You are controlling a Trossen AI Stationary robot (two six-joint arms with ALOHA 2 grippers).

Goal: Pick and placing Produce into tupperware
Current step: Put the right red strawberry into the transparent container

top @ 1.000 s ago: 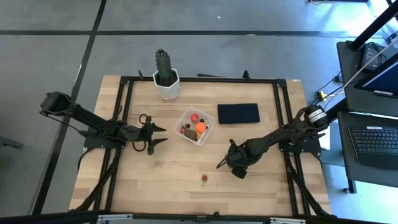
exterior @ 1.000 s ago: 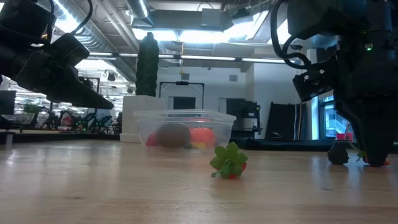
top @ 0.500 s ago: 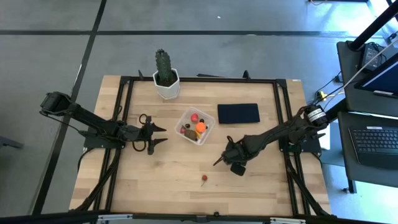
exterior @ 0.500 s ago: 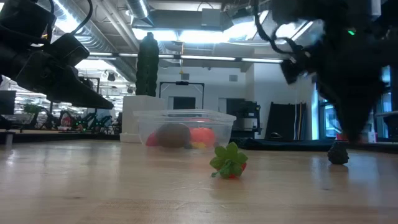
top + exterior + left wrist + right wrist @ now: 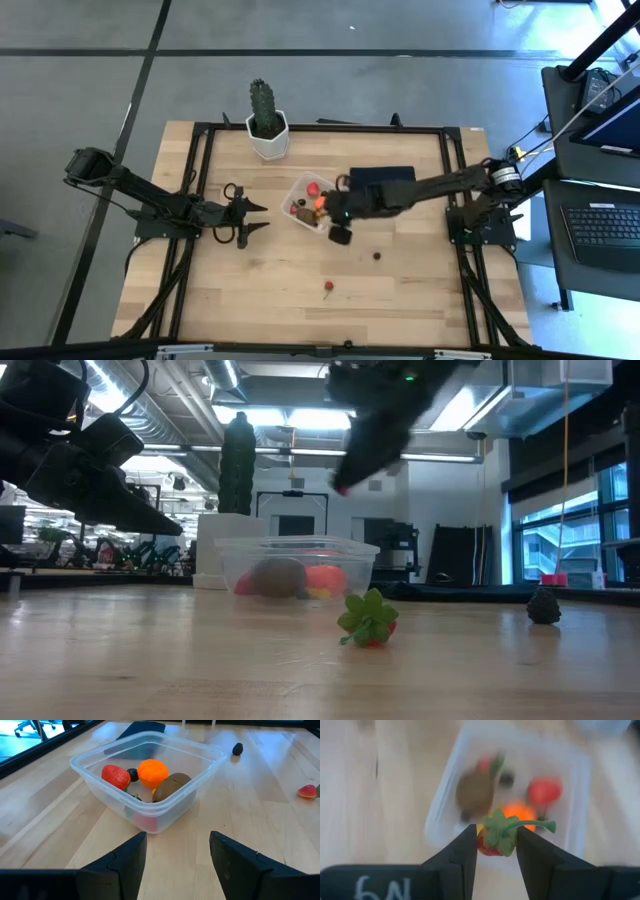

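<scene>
The clear square tupperware (image 5: 313, 203) sits mid-table and holds a red strawberry (image 5: 116, 776), an orange ball (image 5: 153, 772), a brown lump (image 5: 172, 784) and a dark berry (image 5: 132, 773). My right gripper (image 5: 326, 206) hangs over its near right part, shut on a small leafy strawberry (image 5: 494, 839). Another leafy strawberry (image 5: 328, 287) and a dark berry (image 5: 377, 255) lie on the wood nearer the front edge. My left gripper (image 5: 262, 216) stands open to the left of the tupperware, nothing between its fingers. My right gripper pinches the small strawberry's red body (image 5: 487, 848) between its two fingers, the green leaves and stalk (image 5: 530, 825) sticking out ahead of them. The fingers slant down from the table's right. The strawberry hangs clear above the tupperware (image 5: 297, 565).
A green cactus in a white pot (image 5: 266, 122) stands at the far edge, left of centre. A flat dark navy rectangle (image 5: 390, 174) lies right of the tupperware, under my right arm. Black frame rails run along the table's sides.
My right gripper has risen from the table's near right area and swung toward the left and far side, turning as it went. It now hangs over the tupperware with the small strawberry lifted clear. The dark berry stayed on the wood.
</scene>
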